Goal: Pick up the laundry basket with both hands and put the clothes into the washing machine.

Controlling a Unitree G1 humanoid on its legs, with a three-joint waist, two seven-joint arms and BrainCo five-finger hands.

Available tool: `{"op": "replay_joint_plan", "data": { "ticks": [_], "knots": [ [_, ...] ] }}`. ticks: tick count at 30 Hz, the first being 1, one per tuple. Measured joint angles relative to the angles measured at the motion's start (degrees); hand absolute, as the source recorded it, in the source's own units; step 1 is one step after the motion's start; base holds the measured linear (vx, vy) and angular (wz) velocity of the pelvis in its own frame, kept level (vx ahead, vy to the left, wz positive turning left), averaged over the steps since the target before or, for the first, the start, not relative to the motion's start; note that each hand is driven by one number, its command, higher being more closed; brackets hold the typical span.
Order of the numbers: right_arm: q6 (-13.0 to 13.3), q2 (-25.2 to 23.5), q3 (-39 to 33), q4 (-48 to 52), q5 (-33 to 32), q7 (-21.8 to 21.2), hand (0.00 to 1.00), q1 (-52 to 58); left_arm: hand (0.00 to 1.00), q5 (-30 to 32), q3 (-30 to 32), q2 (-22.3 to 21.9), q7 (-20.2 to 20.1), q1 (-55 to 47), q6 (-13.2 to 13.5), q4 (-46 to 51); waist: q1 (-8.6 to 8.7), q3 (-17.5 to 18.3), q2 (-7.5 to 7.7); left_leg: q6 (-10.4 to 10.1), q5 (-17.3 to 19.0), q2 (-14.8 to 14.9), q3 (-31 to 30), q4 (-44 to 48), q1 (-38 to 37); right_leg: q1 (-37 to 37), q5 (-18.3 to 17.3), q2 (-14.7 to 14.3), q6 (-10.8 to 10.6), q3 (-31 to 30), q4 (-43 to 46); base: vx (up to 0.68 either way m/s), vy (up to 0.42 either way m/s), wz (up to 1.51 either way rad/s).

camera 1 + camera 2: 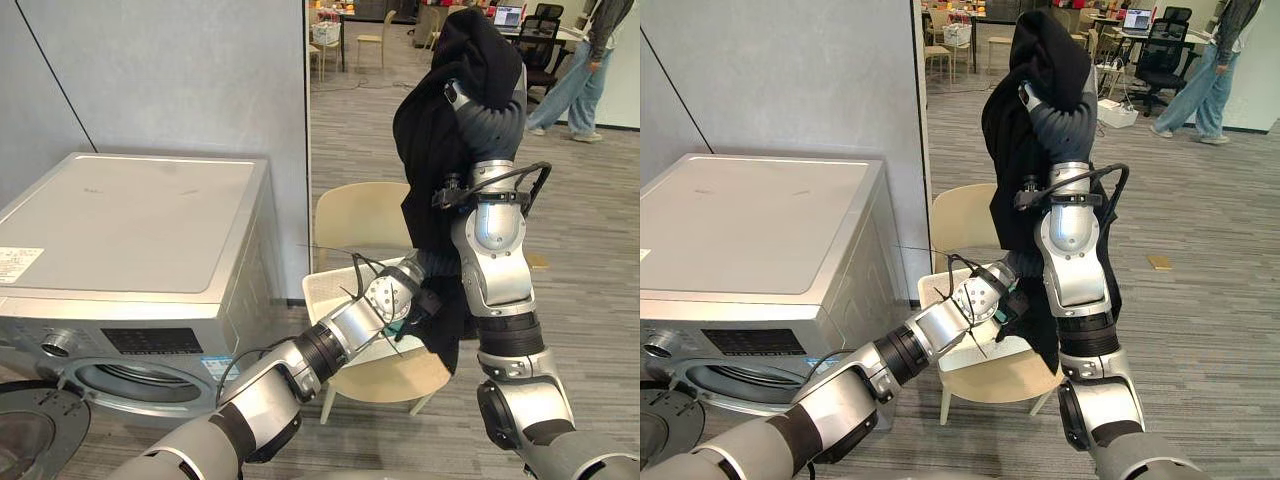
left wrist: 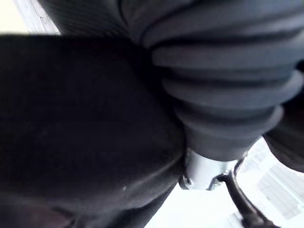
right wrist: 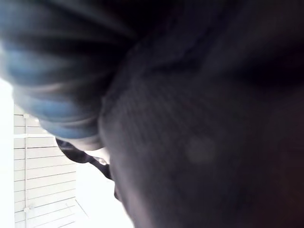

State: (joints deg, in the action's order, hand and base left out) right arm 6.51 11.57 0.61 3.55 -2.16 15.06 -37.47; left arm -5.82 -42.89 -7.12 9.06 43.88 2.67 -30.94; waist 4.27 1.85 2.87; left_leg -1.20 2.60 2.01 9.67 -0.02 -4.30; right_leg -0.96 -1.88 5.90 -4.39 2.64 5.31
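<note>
1. The right hand (image 1: 488, 112) is raised high and wrapped in a black garment (image 1: 430, 170) that hangs down its arm; I cannot tell its grip.
2. The left hand (image 1: 1012, 303) is at the hanging garment, behind the right arm; I cannot tell its grip either.
3. The basket's contents are mostly hidden, but some teal cloth shows.
4. The washing machine (image 1: 130, 230) stands with its door (image 1: 30, 430) open, so loading is probably still to do.
</note>
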Motion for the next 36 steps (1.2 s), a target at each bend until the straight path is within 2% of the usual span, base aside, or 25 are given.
{"op": "replay_joint_plan", "data": {
  "ticks": [4,7,8,14,18,22,25,29,31,33,35,36],
  "knots": [
    [0.92,-0.07,-0.02,0.28,0.00,-0.01,1.00,2.77,1.00,-0.11,0.10,0.00,0.14,0.00,0.00,0.19,0.01,0.12,0.24,0.00,0.00,0.00,-0.01,-0.02,-0.01,0.02,0.00,0.01,0.00,0.01,0.00,0.00,0.000,0.00],
    [1.08,-0.19,-0.68,5.13,0.02,-0.05,1.00,7.28,1.00,-0.10,0.76,0.00,0.14,0.00,-0.02,0.61,-0.03,0.11,0.25,0.00,0.00,-0.04,0.00,-0.05,-0.01,0.03,0.01,-0.01,-0.01,0.08,0.00,0.00,0.000,0.00],
    [1.30,-0.35,-1.25,6.99,0.02,-0.09,0.00,8.97,1.00,-0.10,1.31,0.01,0.15,0.00,-0.02,1.21,-0.03,0.12,0.25,0.00,0.00,-0.05,0.00,-0.05,-0.01,0.04,0.01,-0.01,-0.02,0.10,0.00,0.00,0.000,0.00],
    [2.17,-2.28,-9.37,16.24,0.01,-0.24,0.00,20.34,1.00,0.67,8.30,0.40,-0.12,0.00,-0.04,5.04,-0.07,0.12,0.22,0.10,0.11,-0.01,0.46,-0.04,-0.66,0.58,0.01,-0.09,-0.03,0.02,0.07,0.00,0.000,-0.01],
    [2.18,-2.26,-17.82,20.71,0.01,-0.27,0.00,27.98,1.00,1.93,12.81,4.47,-0.35,-0.51,-0.07,10.11,-0.12,0.15,0.03,0.44,0.57,0.18,1.58,0.08,-1.11,0.52,0.00,-0.28,-0.04,-1.06,0.25,-0.04,-0.001,-0.12],
    [2.33,-2.29,-26.21,24.01,0.00,-0.19,0.00,35.28,1.00,2.78,18.29,8.54,-1.51,-5.63,-0.03,17.20,-0.03,0.30,-0.57,0.50,1.20,0.22,2.05,0.69,-1.05,0.53,-0.03,-0.27,-0.07,-1.22,0.35,-0.02,0.002,-0.08],
    [2.63,-3.10,-30.73,25.80,-0.03,-0.35,0.00,42.35,1.00,4.36,20.70,12.15,-3.00,-13.33,-0.14,26.26,-0.20,0.56,-1.64,0.40,1.55,0.34,2.39,1.06,-1.07,0.55,-0.05,-0.25,-0.10,-1.15,0.34,0.01,0.000,0.00],
    [2.38,-9.16,-38.38,25.74,-0.36,-0.25,0.00,50.65,1.00,4.26,28.37,15.85,-4.21,-26.94,0.11,40.02,-0.34,0.58,-2.68,0.04,2.19,0.72,2.54,1.62,-0.93,0.59,-0.27,-0.55,-0.12,-1.11,0.34,0.00,-0.008,-0.02],
    [2.47,-13.05,-38.88,22.50,-1.34,-0.54,0.00,55.39,1.00,3.72,33.78,16.30,-4.56,-35.88,0.59,46.18,-0.35,0.81,-3.06,-0.13,3.04,1.03,2.65,2.52,-0.48,0.73,-0.64,-0.80,0.01,-1.25,0.42,-0.01,-0.018,-0.08],
    [2.49,-16.49,-38.58,18.06,-2.78,-1.49,0.00,59.40,1.00,2.22,35.90,15.69,-5.03,-43.17,1.58,50.04,-0.45,1.01,-3.36,-0.13,3.18,1.02,2.63,2.50,-0.48,0.75,-1.00,-0.76,-0.11,-1.18,0.56,0.01,-0.002,0.02],
    [1.96,-17.68,-37.29,13.80,-4.34,-2.33,0.00,62.91,1.00,0.91,36.44,15.13,-5.29,-48.70,2.27,52.00,-0.72,1.06,-3.77,-0.09,3.36,0.99,2.80,2.54,-0.49,0.80,-1.09,-0.66,-0.18,-1.17,0.55,0.04,0.008,0.02],
    [1.93,-18.80,-35.85,10.21,-5.60,-3.64,0.00,65.05,1.00,-0.68,36.53,14.53,-5.64,-52.34,2.71,52.56,-1.56,1.18,-4.02,-0.08,3.46,0.96,2.83,2.56,-0.51,0.84,-1.11,-0.60,-0.20,-1.11,0.54,0.04,0.016,0.02]
  ]
}}
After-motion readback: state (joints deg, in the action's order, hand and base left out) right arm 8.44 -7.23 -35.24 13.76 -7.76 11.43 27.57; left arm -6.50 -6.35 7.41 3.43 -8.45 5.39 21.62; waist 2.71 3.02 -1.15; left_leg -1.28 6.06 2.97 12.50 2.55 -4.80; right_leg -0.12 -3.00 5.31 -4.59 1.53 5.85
